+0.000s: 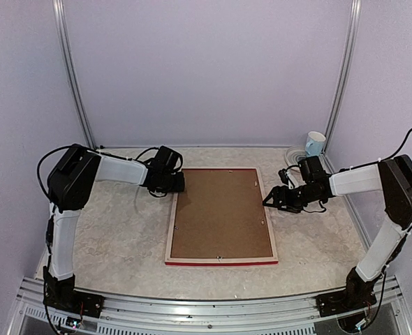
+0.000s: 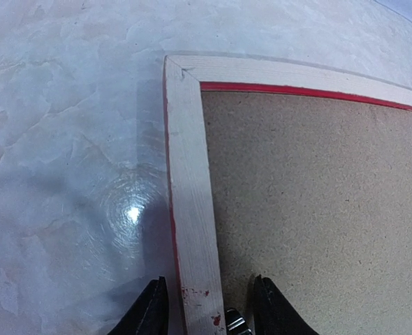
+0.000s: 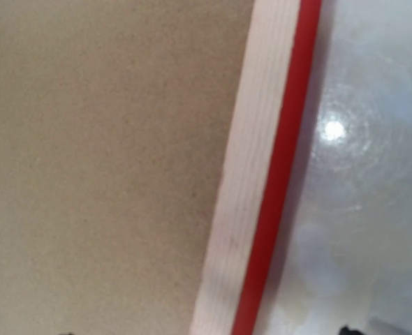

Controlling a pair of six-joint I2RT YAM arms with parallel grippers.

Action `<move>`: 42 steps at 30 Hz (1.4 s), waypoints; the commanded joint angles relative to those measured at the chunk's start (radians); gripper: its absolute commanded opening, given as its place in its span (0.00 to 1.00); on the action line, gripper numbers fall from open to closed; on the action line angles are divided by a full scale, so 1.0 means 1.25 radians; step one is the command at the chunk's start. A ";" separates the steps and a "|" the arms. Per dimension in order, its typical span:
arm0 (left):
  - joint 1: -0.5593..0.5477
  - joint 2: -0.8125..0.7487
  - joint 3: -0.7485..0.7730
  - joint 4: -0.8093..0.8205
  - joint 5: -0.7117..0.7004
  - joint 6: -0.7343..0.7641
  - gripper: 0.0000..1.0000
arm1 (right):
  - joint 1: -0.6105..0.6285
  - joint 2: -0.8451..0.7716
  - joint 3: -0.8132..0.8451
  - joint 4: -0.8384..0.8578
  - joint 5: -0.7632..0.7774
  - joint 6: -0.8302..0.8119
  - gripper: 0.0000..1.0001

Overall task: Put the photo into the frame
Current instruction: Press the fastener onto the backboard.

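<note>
The frame [image 1: 221, 260] lies flat in the middle of the table [image 1: 115, 237], turned face down. Its pale wood back is up, and its thin red edge shows along the near side and around the outer sides. A plain brown backing board [image 1: 220, 213] fills the opening inside the wood rails, with a few small metal tabs along its borders. The left tool [image 1: 179, 183] sits at the far left corner of the frame, low over the left rail. In the left wrist view its two dark fingers [image 2: 150, 314] stand partly apart with that rail between them, one over the bare table and the other over the board. Neither presses on the wood, so this tool holds nothing. A small metal clip [image 2: 235, 324] shows between the fingers, just inside the rail. The right tool [image 1: 270, 201] rests at the frame's right edge, about halfway along it. Its jaws are spread wide and point left toward the rail, and it grips nothing. Its wrist view looks close down on the right rail, the red edge and the glossy table beside it. A white cup [image 1: 315, 143] stands in the far right corner of the table, well apart from the frame.
</note>
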 commanded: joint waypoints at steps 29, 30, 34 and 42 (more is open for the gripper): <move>-0.010 -0.037 -0.049 0.009 -0.053 -0.008 0.43 | -0.006 0.017 0.001 0.012 -0.019 0.002 0.81; -0.010 -0.034 -0.046 0.006 -0.052 -0.008 0.43 | -0.006 0.017 0.002 0.012 -0.019 0.003 0.81; -0.010 -0.023 -0.040 -0.007 -0.051 -0.010 0.40 | -0.006 0.014 0.001 0.011 -0.018 0.002 0.81; -0.010 -0.009 -0.037 -0.024 -0.049 -0.014 0.34 | -0.006 0.012 0.001 0.009 -0.016 0.002 0.81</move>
